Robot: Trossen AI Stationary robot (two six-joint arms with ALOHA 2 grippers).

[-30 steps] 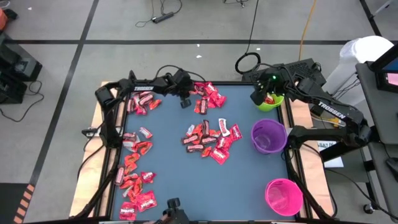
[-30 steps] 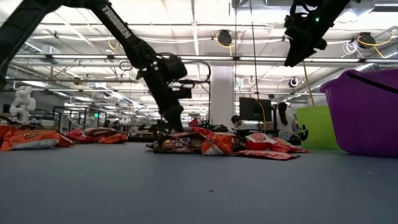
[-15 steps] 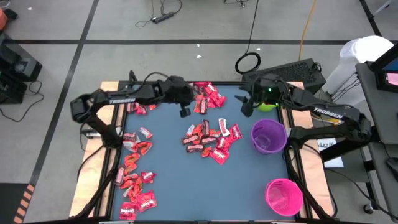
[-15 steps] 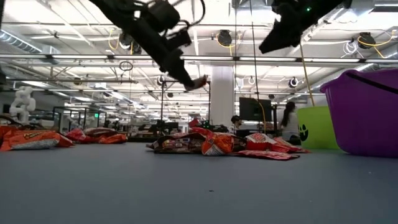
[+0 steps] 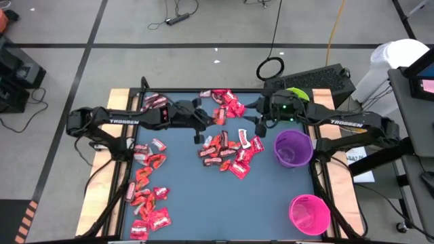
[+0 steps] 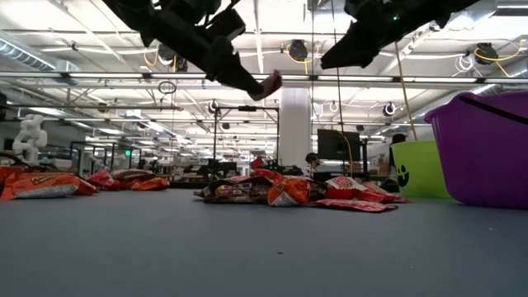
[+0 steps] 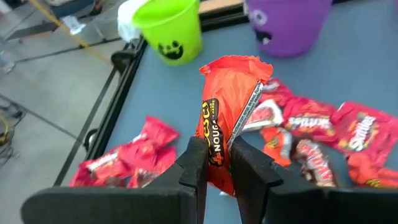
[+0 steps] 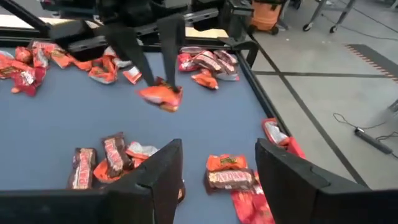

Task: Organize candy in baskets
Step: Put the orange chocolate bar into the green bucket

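My left gripper (image 7: 222, 163) hangs above the table's middle (image 5: 201, 129), shut on one orange-wrapped candy (image 7: 230, 106). That candy also shows in the low view (image 6: 271, 82) and in the right wrist view (image 8: 161, 96). My right gripper (image 8: 217, 180) is open and holds nothing; it hangs over the table's far right part (image 5: 256, 123), facing the left gripper. More candy lies flat in piles at the centre (image 5: 227, 149), the far edge (image 5: 224, 105) and the left side (image 5: 146, 183). The lime green basket (image 7: 171, 28), the purple basket (image 5: 293, 148) and the pink basket (image 5: 309, 213) stand upright along the right edge. My left gripper pinches the orange candy by its end nearest the wrist (image 7: 214, 155) between its two fingers. The fingers come from the table's left, slanting a little downward. The rest of the wrapper sticks out ahead of the fingertips, lifted clear of the table.
The right arm covers most of the lime green basket (image 5: 296, 93) in the high view. Bare blue table (image 5: 190, 196) lies between the candy piles and toward the near edge. A keyboard (image 5: 319, 76) and cables lie beyond the far edge.
My left gripper has risen from the candy pile at the far edge with the orange candy and swung toward the table's centre, tipping nearer to level. My right gripper has left the lime green basket, moved toward the table's left and tipped up from pointing down.
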